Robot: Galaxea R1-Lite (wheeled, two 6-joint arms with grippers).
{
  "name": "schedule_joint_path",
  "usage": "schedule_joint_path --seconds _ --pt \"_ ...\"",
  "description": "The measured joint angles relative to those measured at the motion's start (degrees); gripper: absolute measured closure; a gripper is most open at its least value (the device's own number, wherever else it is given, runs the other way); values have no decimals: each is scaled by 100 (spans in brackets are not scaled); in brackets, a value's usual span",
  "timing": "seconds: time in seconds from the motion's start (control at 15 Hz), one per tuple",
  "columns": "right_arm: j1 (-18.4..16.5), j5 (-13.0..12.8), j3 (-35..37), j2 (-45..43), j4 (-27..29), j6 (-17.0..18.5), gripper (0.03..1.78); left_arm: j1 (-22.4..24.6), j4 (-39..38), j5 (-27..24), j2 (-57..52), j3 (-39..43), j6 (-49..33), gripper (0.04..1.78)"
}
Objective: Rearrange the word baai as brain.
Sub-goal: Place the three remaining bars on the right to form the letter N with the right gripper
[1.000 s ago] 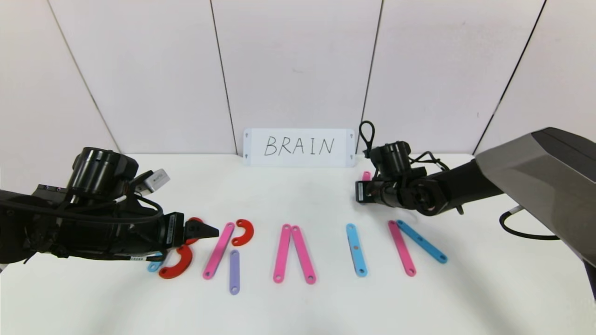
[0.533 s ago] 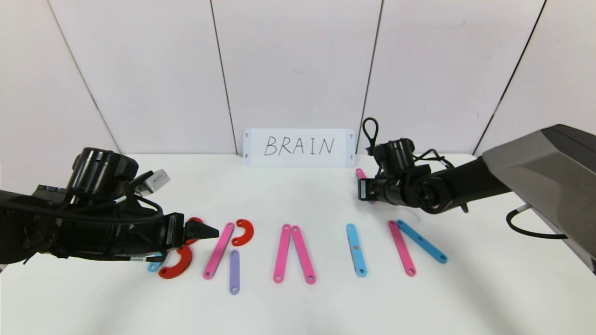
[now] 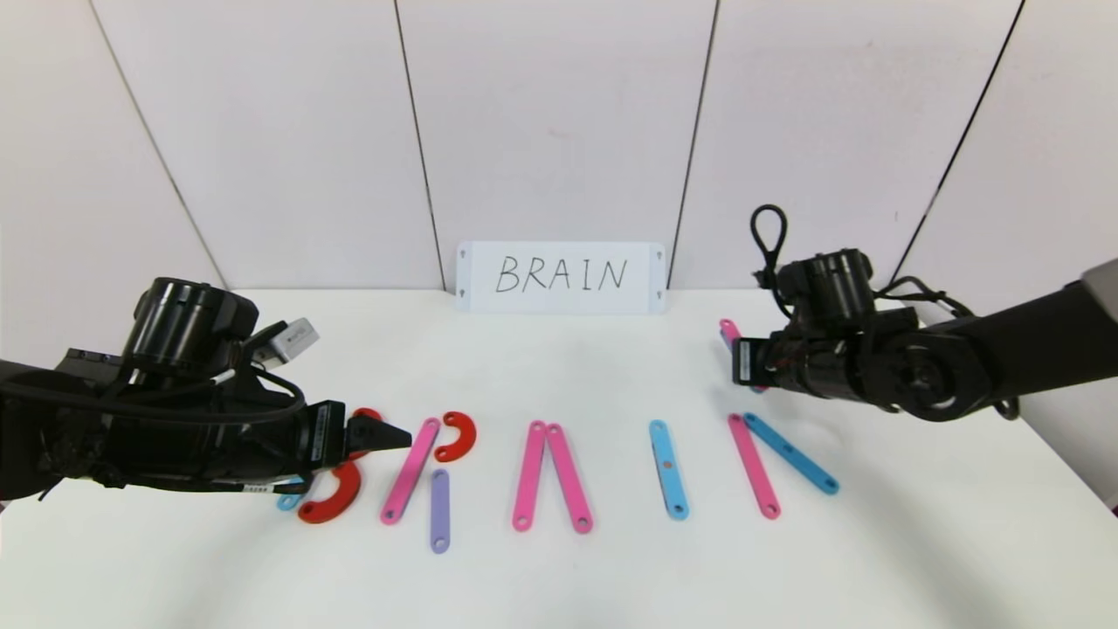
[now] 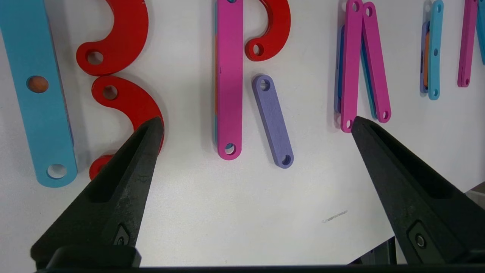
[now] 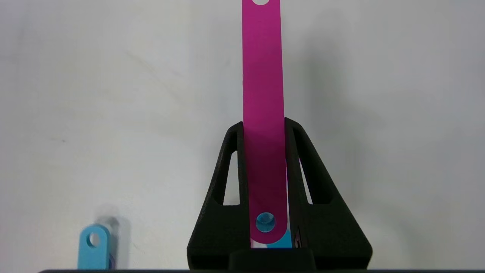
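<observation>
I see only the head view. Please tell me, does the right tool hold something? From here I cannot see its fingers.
Observer: Yes. In the right wrist view the right tool is shut on a pink bar, which sticks out past the fingertips.
Operator: Is it only one piece in the grip?
Observer: Perhaps not. Something blue shows through the pink bar's end hole, so a blue piece seems to sit behind it.
Operator: And the left tool?
Observer: The left wrist view shows the left tool open, its fingers wide apart, with the purple bar lying below the gap between them.
</observation>
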Motion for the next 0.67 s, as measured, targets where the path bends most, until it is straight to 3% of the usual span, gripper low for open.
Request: schedule_joint_path --seconds 0.2,0.4,0.67 --pt "-375 77 717 -505 -60 -22 151 -2 9 2 -13 0 0 8" --pt "-711 492 1186 -756 -116 -35 151 -2 9 0 -26 0 0 8" --pt "-789 592 1517 -824 -352 -55 151 -2 2 0 -26 -2 0 8"
